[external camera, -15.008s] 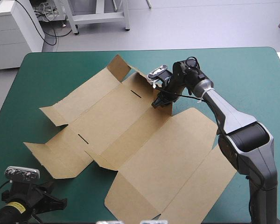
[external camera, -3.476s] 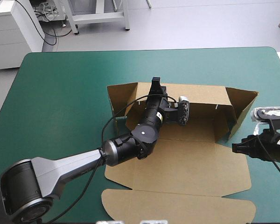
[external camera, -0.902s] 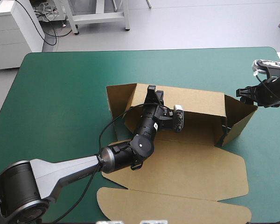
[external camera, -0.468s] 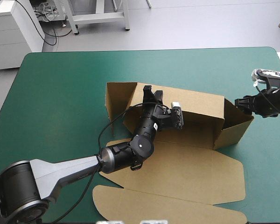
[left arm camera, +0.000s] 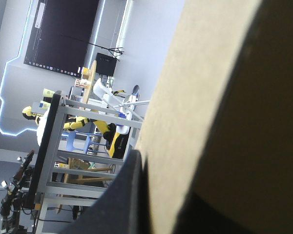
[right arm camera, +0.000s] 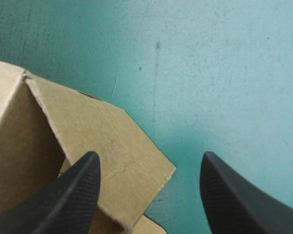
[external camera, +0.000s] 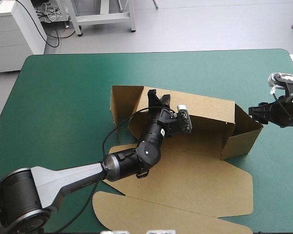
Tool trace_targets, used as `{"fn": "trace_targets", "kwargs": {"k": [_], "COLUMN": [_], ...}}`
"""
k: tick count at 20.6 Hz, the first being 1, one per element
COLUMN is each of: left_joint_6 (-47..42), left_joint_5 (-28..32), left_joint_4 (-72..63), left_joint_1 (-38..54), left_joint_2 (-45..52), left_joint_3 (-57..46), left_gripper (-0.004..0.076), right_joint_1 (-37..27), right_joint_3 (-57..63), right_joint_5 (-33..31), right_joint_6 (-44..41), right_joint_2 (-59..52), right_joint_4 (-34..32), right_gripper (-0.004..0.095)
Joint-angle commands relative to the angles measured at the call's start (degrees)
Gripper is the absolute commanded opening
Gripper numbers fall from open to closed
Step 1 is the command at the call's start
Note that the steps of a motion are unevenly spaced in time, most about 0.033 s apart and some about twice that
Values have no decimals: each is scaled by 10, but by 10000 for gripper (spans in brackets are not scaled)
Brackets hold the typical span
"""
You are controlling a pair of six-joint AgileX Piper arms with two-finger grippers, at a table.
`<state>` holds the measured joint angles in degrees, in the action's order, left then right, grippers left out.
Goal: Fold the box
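On the teal-green table cover, the brown cardboard box sits mid-table, its far wall up and pinched by the left black-finned gripper. The right gripper hangs spread wide beside the end flap. It's the wall-raising stage, and next that flap likely needs pushing inward.

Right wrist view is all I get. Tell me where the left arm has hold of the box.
Observer: The left gripper is shut on the top edge of the far wall of the box, near that wall's left end.
Operator: Confirm it from its own camera.
Observer: In the left wrist view the brown board lies right against a black finger.
Operator: Report the near side.
Observer: The near flap lies flat on the teal-green cover, toward the table's near edge.
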<state>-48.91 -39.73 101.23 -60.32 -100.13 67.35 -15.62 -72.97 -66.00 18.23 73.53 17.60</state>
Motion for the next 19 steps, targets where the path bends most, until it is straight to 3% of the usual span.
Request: {"fn": "trace_targets", "kwargs": {"k": [1,9,13,19], "left_joint_6": [-51,-59,-57,-55], "left_joint_5": [4,6,9,9], "left_joint_4": [-39,-39,-39,-34], "left_joint_1": [-3,-3,-3,-3], "left_joint_2": [17,17,17,17], "left_joint_3": [6,6,6,6], "left_gripper": [-8,-8,-8,-8], "right_joint_1": [-2,-2,-2,-2], "right_joint_3": [-7,89,-19,-168], "right_joint_5": [-10,8,-1,-1], "right_joint_6": [-11,20,6,-35], "right_joint_2": [-41,-70,-86,7], "right_joint_4": [7,38,78,10], "right_gripper": [550,551,550,551]}}
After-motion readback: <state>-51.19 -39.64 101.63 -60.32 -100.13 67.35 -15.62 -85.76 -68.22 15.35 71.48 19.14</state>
